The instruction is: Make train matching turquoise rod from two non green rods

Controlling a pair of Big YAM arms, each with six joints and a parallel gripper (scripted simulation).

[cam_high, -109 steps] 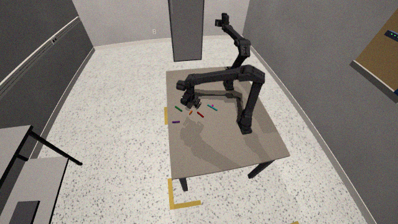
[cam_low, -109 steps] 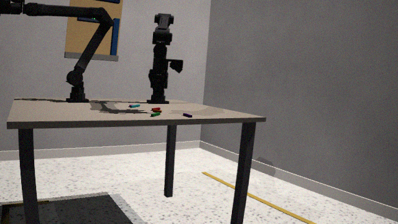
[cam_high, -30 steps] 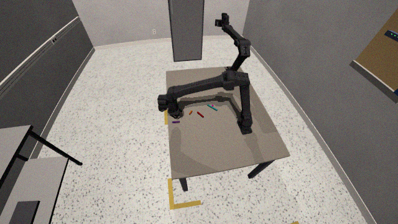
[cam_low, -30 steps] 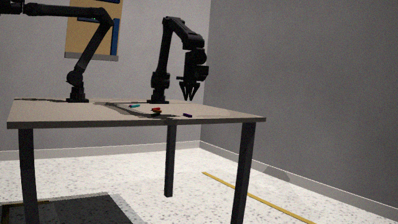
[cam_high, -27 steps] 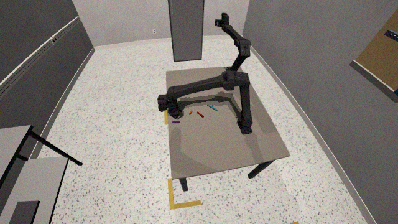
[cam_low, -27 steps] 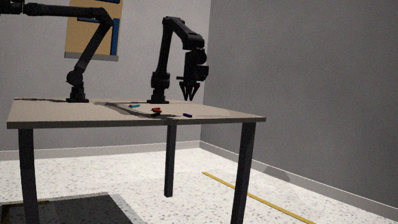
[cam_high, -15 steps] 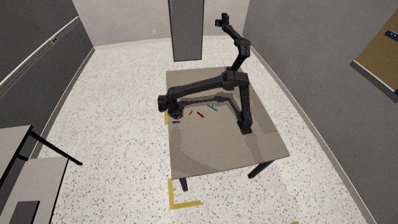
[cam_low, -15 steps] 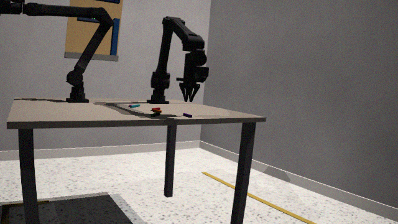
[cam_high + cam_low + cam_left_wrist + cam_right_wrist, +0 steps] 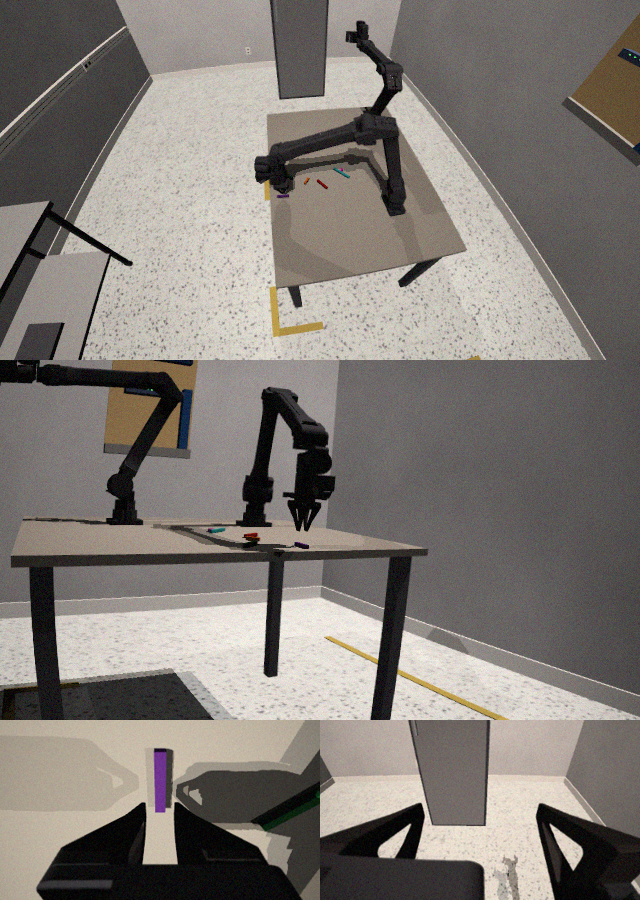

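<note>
Landmark: the purple rod [image 9: 283, 196] [image 9: 301, 545] [image 9: 160, 780]. It lies flat near one edge of a plain, matt, beige-brown worktop [image 9: 350, 225] [image 9: 150, 550] [image 9: 40, 832] with straight sides and dark, square-section legs. Broad arm shadows cross the surface around the rod.

Room: well apart from the purple rod, a tall flat-faced grey cabinet [image 9: 300, 50] [image 9: 457, 772] stands by a pale wall. The floor [image 9: 175, 175] [image 9: 175, 640] [image 9: 513, 836] is off-white with dark speckles; yellow tape [image 9: 300, 329] [image 9: 435, 682] marks it below the level of the rod. A tan board [image 9: 610, 85] [image 9: 145, 420] hangs on a wall well apart from it.

Rods: purple is a slim, straight-sided bar with a smooth-looking face and dark end. From it across the worktop I record the orange rod [image 9: 306, 181] [image 9: 253, 539] nearest of these, then the longer red rod [image 9: 322, 184] [image 9: 251, 535], then the turquoise rod [image 9: 342, 173] [image 9: 217, 530], with a small magenta rod [image 9: 342, 170] close against or beside it; contact cannot be told. Purple, orange and red lie apart. A green rod [image 9: 291, 812], partly in shade, is to one side of purple.

My left pincer [image 9: 283, 190] [image 9: 302, 529] [image 9: 160, 809] points down above and beside the purple rod, its black tapered fingers narrowly parted, grasping nothing. My right pincer [image 9: 357, 35] [image 9: 480, 809] is released wide, well apart from purple, beyond the worktop.
</note>
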